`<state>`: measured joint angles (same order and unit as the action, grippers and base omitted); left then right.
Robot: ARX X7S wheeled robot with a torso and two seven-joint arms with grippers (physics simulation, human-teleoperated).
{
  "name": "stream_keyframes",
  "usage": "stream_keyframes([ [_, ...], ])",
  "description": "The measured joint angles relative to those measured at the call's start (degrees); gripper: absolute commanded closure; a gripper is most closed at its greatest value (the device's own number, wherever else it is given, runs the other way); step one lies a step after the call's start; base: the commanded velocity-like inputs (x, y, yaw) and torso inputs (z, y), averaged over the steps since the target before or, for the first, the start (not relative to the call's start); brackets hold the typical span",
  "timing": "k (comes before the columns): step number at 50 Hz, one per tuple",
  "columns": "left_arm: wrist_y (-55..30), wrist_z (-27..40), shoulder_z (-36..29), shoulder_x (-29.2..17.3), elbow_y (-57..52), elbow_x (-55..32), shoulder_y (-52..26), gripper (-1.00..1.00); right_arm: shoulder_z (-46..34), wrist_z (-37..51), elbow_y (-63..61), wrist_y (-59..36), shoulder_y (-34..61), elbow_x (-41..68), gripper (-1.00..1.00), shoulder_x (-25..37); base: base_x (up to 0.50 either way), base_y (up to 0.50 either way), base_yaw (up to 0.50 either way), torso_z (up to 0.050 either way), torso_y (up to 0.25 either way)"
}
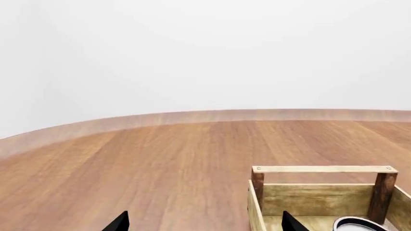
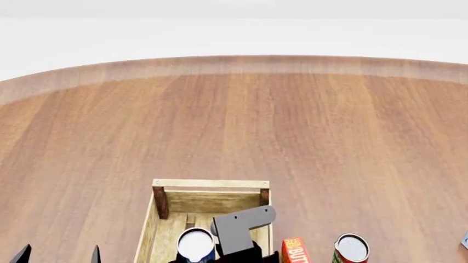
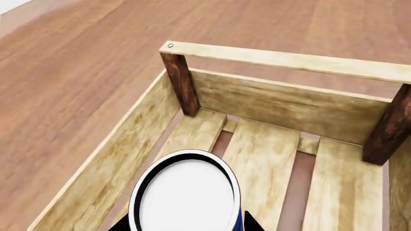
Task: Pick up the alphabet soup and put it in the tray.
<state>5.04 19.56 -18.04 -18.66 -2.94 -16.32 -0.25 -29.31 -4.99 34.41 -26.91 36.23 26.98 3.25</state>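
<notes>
**Soup can over the tray**

The right gripper (image 3: 183,226) holds the alphabet soup (image 2: 196,245) upright, its 2 fingers flanking it, inside the tray (image 2: 210,184) near the left wall. The left gripper (image 2: 58,256) hangs spread, empty, beside the tray.

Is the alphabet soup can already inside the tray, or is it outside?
Inside. The alphabet soup shows its white top within the tray walls, above the slats, between the right tool tips. Whether it rests on the slats cannot be told.
</notes>
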Motion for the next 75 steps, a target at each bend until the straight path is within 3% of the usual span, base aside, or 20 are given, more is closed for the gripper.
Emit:
stream_keyframes([
  [34, 0.19, 0.40, -0.31, -0.30, -0.15, -0.40, 0.03, -1.00, -2.72, 1.20, 2.25, -1.78, 2.23, 2.42, 1.00, 0.09, 0.00, 0.00, 0.00, 0.000, 0.001],
  [35, 0.20, 0.41, -0.31, -0.31, -0.13, -0.42, 0.02, -1.00, -2.79, 1.21, 2.26, -1.79, 2.25, 2.48, -1.00, 0.11, 0.00, 0.00, 0.00, 0.000, 0.000],
  [55, 0.09, 0.71, -0.50, -0.54, -0.51, -0.60, -0.06, -1.00, -3.84, 1.78, -0.77, -2.04, 2.51, 3.09, -1.00, 0.87, 0.00, 0.00, 0.00, 0.000, 0.000],
  [75, -0.26, 1.20, -0.87, -0.72, -1.42, -0.65, -0.02, -1.00, -2.08, 8.56, -16.14, -0.20, -2.62, 4.00, -1.00, 4.30, 0.00, 0.00, 0.00, 0.000, 0.000],
])
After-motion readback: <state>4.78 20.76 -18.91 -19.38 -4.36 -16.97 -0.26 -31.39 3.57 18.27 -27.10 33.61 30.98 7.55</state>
